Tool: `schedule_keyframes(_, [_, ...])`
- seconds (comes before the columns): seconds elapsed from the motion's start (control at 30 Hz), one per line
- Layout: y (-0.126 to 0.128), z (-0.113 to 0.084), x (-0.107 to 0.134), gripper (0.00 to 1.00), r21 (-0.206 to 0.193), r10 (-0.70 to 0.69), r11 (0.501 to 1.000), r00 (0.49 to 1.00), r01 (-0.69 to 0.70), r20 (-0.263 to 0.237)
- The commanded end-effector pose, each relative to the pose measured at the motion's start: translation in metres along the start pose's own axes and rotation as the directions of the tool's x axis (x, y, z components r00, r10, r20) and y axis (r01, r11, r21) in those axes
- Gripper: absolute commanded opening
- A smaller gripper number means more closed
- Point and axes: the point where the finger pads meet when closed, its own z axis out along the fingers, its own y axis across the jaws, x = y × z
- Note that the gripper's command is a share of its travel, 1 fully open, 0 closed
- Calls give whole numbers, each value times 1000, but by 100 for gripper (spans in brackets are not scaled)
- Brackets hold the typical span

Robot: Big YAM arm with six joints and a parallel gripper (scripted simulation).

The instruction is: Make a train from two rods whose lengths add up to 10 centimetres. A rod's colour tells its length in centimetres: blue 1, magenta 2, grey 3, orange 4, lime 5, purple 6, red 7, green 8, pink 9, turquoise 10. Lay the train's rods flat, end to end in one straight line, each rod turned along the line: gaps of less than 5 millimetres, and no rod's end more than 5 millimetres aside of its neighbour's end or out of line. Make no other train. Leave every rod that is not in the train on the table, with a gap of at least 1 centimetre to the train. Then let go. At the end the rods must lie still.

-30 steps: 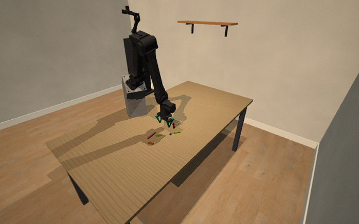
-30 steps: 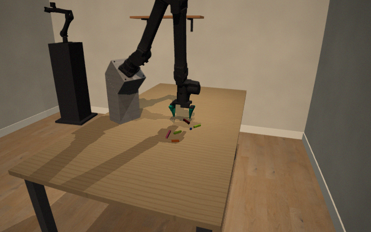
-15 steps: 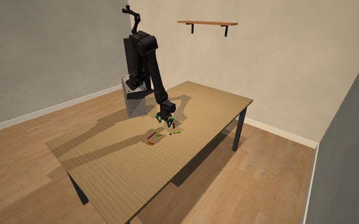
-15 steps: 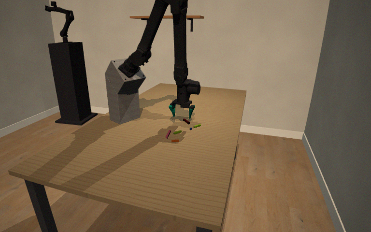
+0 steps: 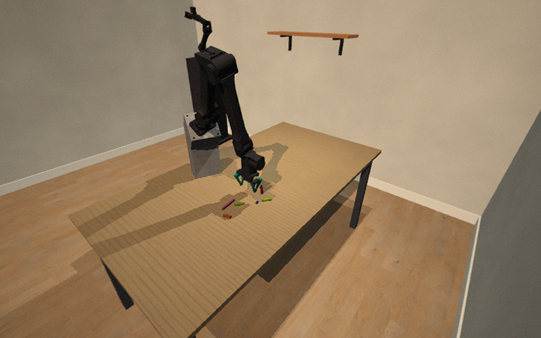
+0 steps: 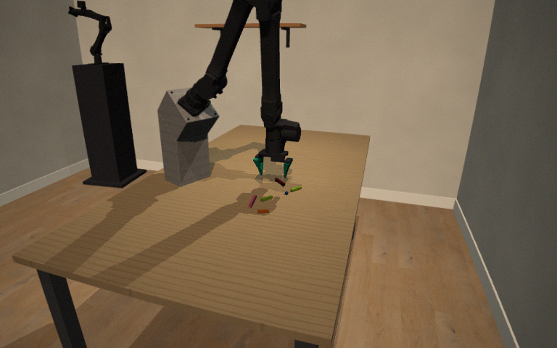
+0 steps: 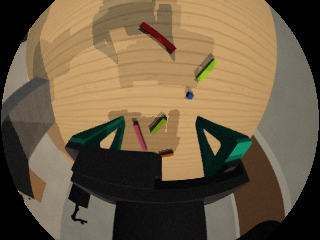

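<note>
My gripper (image 5: pixel 247 187) (image 6: pixel 273 176) (image 7: pixel 160 120) is open and empty above the table, near the red rod. A red rod (image 5: pixel 261 189) (image 6: pixel 279 181) (image 7: pixel 158 37) lies apart from the others. One lime rod (image 5: pixel 267 199) (image 6: pixel 295 188) (image 7: pixel 207 70) lies near a small blue rod (image 5: pixel 257 202) (image 6: pixel 286 193) (image 7: pixel 189 95), with a gap between them. A second lime rod (image 5: pixel 238 203) (image 6: pixel 266 198) (image 7: pixel 159 126) lies beside the long pink rod (image 5: pixel 228 204) (image 6: pixel 252 201) (image 7: pixel 140 136), at an angle to it. An orange rod (image 5: pixel 226 216) (image 6: pixel 263 211) (image 7: pixel 167 154) lies near those two. No rods lie end to end.
The wooden table (image 5: pixel 154 271) (image 6: pixel 230 262) carries the rods. The arm's grey pedestal (image 5: pixel 205 160) (image 6: pixel 186 157) stands at the table's side. A wall shelf (image 5: pixel 311 34) (image 6: pixel 250 25) and a second small arm on a black stand (image 6: pixel 106 122) are in the background.
</note>
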Motion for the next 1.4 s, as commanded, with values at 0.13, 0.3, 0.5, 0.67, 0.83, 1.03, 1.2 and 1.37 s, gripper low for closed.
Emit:
schedule_keyframes(0.13, [-5,-1,-8,100,16,23,1000,1000,-23,10])
schedule_keyframes(0.3, [-5,1,-18,100,12,205,979,979,-205,12])
schedule_keyframes(0.5, [-3,1,-21,100,7,272,962,962,-272,12])
schedule_keyframes(0.67, [-6,-2,-25,100,13,347,938,938,-347,19])
schedule_keyframes(0.83, [-3,1,-30,100,4,416,909,909,-416,16])
schedule_keyframes(1.03, [-7,-2,-31,100,14,489,872,872,-489,21])
schedule_keyframes(1.2, [-3,0,-40,100,2,596,803,803,-596,18])
schedule_keyframes(1.37, [-6,0,-47,100,6,701,713,713,-701,20])
